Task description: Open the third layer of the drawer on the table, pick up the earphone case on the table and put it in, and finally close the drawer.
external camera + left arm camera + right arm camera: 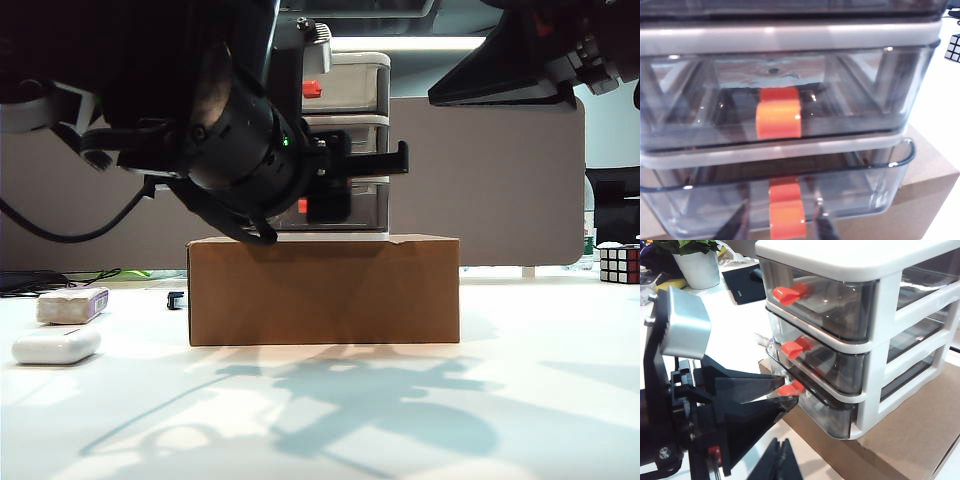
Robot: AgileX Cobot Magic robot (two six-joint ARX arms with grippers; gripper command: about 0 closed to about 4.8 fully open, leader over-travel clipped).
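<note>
The drawer [352,88] [880,300] stands on a brown cardboard box. Its third layer [366,206] [860,187] [826,411] sticks out slightly from the white frame. My left gripper [326,206] [781,214] [789,391] is at the front of that layer. Its fingers [738,226] straddle the red-orange handle [787,226] [791,388], and a narrow gap shows on each side. The white earphone case [55,345] lies on the table [520,400] at the front left. My right gripper [440,95] [782,460] hangs high on the right, shut and empty.
The cardboard box [323,290] sits mid-table. An off-white block with a purple end [72,305] lies just behind the earphone case. A Rubik's cube [620,263] [954,47] is at the far right. A potted plant [697,262] and a black pad [747,282] lie beyond the drawer.
</note>
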